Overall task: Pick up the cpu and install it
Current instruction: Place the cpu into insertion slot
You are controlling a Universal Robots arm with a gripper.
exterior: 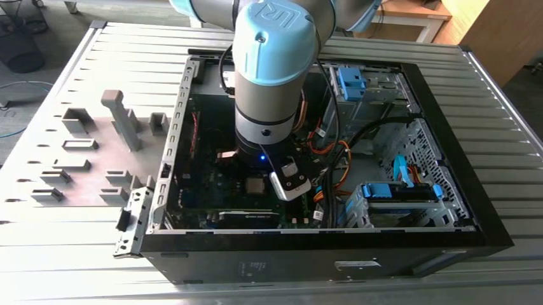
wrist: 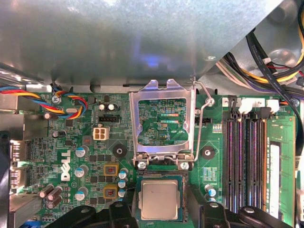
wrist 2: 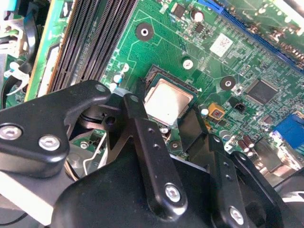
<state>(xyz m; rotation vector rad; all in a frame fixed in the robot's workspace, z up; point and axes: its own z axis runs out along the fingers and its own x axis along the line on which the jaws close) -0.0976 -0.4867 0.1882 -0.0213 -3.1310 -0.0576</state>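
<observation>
Beside memory slots, cpu, socket frame open

Setting: a robotics lab or workshop bench. My arm stands over an open computer case that lies on a ribbed metal table. Grey fixture blocks sit on the table to the exterior view's left of the case. Wooden furniture stands beyond the case.

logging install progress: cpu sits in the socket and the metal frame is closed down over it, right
Not quite. The cpu does sit in the socket, but the frame is swung open, not closed over it. The first wrist view shows the frame lifted clear and the cpu's metal top uncovered.
</observation>
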